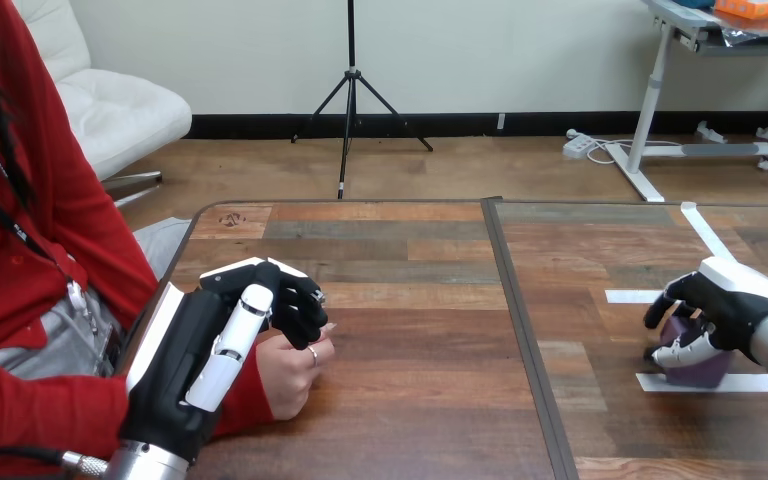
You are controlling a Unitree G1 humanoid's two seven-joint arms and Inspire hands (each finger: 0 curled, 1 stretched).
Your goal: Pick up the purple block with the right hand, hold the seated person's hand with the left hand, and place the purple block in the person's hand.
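step in hand: judged to be the pick-up; the grasp is on, the lift is not yet made.
purple block (702, 368): on the table (410, 400) at the view's right, resting by a strip of white tape (755, 382), well apart from the person.
right hand (725, 305): draped over the block from above, fingers curled down its far side and thumb against its near side; closed round the block.
left hand (200, 350): at the view's left, fingers curled, held above the person's hand (295, 375); it does not yet clasp that hand.
person's hand: resting on the table beneath the robot fingers, curled into a loose fist, palm not showing.
table seam (520, 320): runs between the two hands; the block has to cross it.
progress: judged less than half done; only the block's hold is made; clasp, carry and hand-over remain.
doing it well: confirm the block is seated between thumb and fingers before raising; lift straight up off the tape, then travel leftward above the surface.
left hand's job: make the clasp gentle and steady, so the target does not drift.
needed first: the fist seems to want opening, palm up, with the robot fingers off the palm.
risk: a shallow pinch may let the block twist or slip mid-carry.
release: lower onto the palm, then let go.
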